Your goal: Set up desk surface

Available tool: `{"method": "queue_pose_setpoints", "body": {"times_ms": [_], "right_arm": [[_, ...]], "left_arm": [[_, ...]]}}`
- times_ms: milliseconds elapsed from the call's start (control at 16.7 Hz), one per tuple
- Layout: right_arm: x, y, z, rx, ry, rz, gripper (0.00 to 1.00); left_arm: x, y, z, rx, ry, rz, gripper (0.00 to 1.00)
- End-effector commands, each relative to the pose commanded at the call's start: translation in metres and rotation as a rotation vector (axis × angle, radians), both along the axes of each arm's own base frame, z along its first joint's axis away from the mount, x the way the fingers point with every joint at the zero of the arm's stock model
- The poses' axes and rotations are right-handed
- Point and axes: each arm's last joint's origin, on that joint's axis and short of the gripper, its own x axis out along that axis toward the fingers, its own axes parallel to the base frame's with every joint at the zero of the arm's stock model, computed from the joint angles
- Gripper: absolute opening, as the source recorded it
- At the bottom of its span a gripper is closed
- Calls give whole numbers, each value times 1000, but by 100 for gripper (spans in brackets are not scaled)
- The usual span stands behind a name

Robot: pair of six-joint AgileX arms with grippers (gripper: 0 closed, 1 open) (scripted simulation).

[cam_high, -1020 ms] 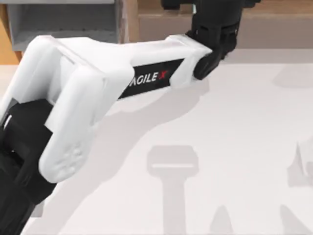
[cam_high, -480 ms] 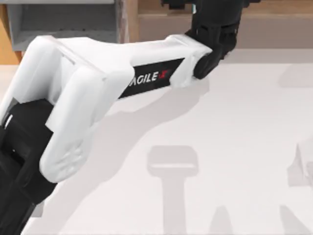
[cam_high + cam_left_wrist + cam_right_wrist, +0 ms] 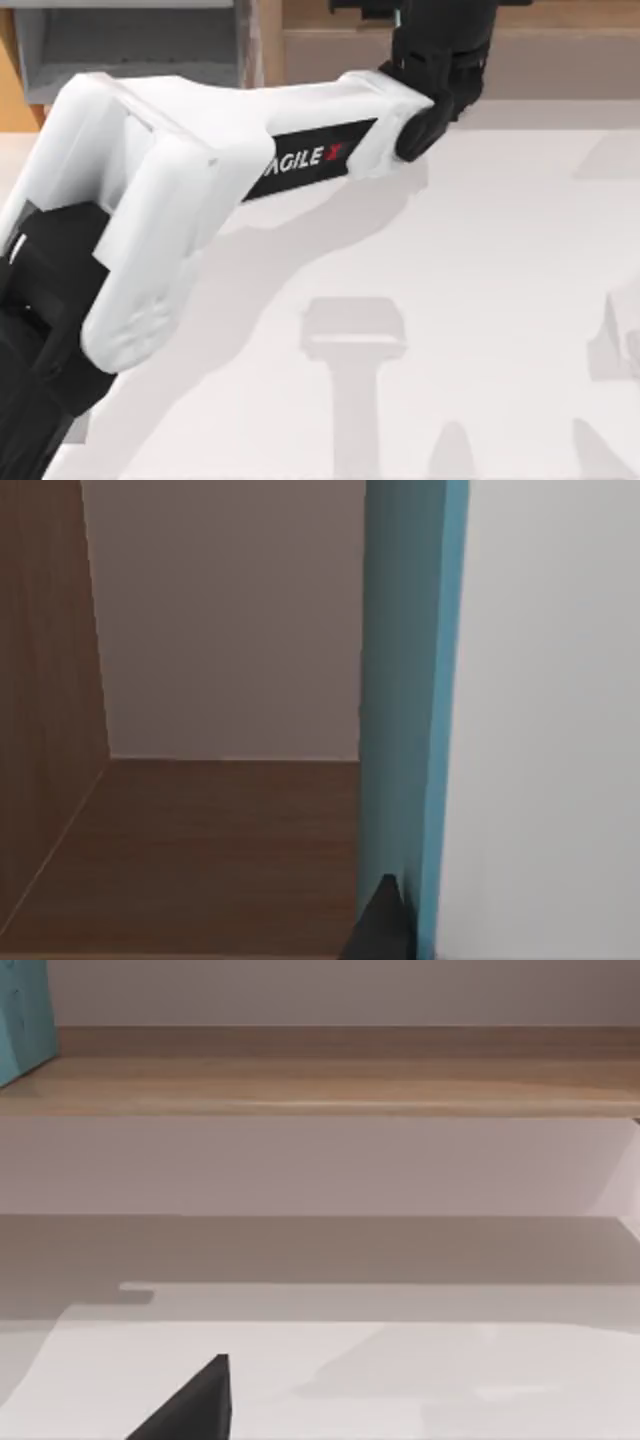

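Almost nothing has shifted since a second ago: my left arm (image 3: pixel 250 150) still stretches across from the top view's left, its wrist up at the far edge by the light-wood shelf unit (image 3: pixel 400 45), and only a faint shadow at the right edge of the desk surface (image 3: pixel 480 260) has slid a touch. That white desk surface lies wide and bare below my forearm, taking up nearly the whole top view. From my left wrist camera I look into a wooden compartment (image 3: pixel 200 850) with a teal upright panel (image 3: pixel 405 680) just beside one dark fingertip (image 3: pixel 380 930) of my left gripper (image 3: pixel 440 60); whether that gripper is released, clenched or grasping anything I cannot tell. My right wrist view looks along the desk toward a wooden ledge (image 3: pixel 320 1070), with one dark fingertip (image 3: pixel 195 1405) low over the white top, and I cannot tell that hand's state either. The risk, as I judge it, is scraping or knocking the teal panel, since my fingertip sits so close to it and any sideways drift would catch its edge.
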Motion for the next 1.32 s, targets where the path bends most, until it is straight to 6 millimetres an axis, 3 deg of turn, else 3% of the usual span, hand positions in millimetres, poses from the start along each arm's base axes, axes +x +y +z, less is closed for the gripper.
{"method": "queue_pose_setpoints", "body": {"times_ms": [600,1080,1320], "right_arm": [[0,0,0,0,0,0,100],[0,0,0,0,0,0,100],[0,0,0,0,0,0,100]], "left_arm": [[-2,-1,2,-1,-3,-2,0],[-40,0,15,0,0,-4,0],[-39,1,14,5,2,1,0]]}}
